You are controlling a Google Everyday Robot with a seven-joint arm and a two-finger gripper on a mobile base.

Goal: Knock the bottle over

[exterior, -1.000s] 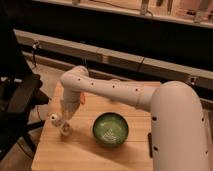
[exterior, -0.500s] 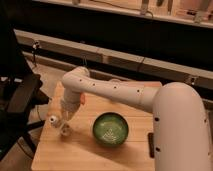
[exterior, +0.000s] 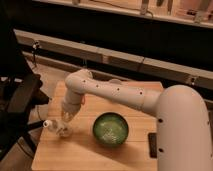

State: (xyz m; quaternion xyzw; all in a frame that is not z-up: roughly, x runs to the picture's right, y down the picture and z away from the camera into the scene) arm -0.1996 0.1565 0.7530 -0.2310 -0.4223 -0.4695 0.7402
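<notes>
The small clear bottle (exterior: 59, 129) is on the left part of the wooden table (exterior: 85, 156). It leans far over or lies down, with its white cap (exterior: 47, 123) pointing left. My gripper (exterior: 67, 118) hangs from the white arm just above and to the right of the bottle's body, touching it or very close. The green bowl (exterior: 110, 128) stands to the right of the bottle, apart from it.
A black chair (exterior: 24, 96) stands close to the table's left edge. A small dark flat object (exterior: 153, 145) lies near the table's right side, beside my white arm's base. A dark counter and rail run behind the table.
The bottle's cap has shifted left and down as the bottle tips over. The gripper has stayed almost in place.
</notes>
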